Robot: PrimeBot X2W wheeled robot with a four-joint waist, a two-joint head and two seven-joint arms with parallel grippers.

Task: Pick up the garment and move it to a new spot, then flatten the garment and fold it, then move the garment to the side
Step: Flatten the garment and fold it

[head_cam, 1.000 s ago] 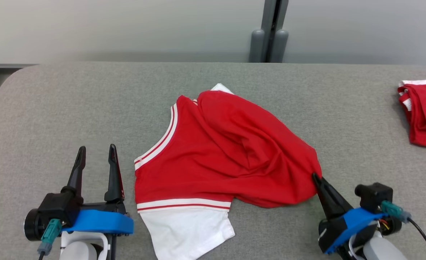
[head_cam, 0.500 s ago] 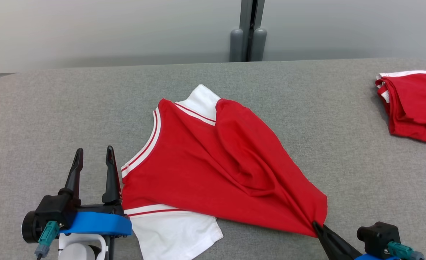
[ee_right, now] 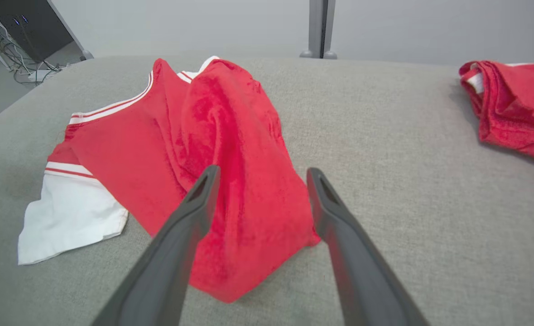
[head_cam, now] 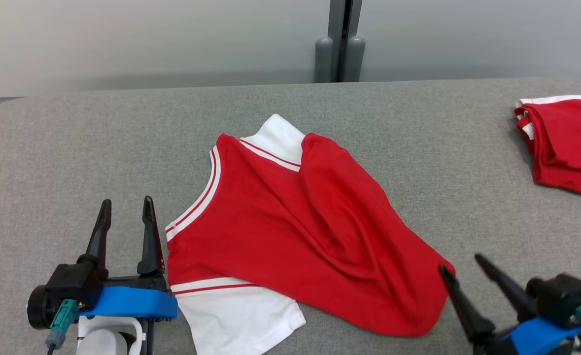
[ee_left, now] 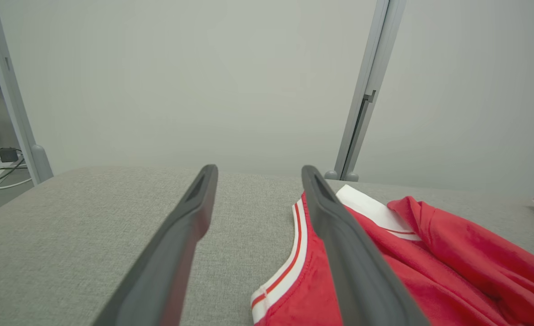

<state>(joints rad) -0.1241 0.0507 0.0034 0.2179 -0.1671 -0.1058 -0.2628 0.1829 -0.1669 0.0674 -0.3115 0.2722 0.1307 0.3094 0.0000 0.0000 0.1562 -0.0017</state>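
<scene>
Your shirt (head_cam: pixel 290 231) lies in the middle of the gray table (head_cam: pixel 73 138). It is red with white sleeves. One white sleeve (head_cam: pixel 241 315) sticks out at 7 o'clock. The other sleeve (head_cam: pixel 280 135) peeks out at 12 o'clock. The shirt is not flat yet. A fat red fold runs over it from 12 o'clock down to 5 o'clock, so the flattening step looks only partly done.

Your right claw (head_cam: pixel 460 262) is at 4 o'clock from the shirt. Its two fingers are spread apart and hold nothing. The shirt's bottom corner lies just beside its nearer finger, and the right wrist view shows the red cloth right in front of the gap. That corner is probably a good place to grab and pull the fold out.

Your left claw (head_cam: pixel 126 200) is at 8 o'clock, also spread apart and holding nothing. It sits just beside the striped edge, but it does not touch. From there it could likely hold that side while the other side gets pulled.

A folded red pile (head_cam: pixel 566 143) rests well apart at 2 o'clock, so mind that spot.
</scene>
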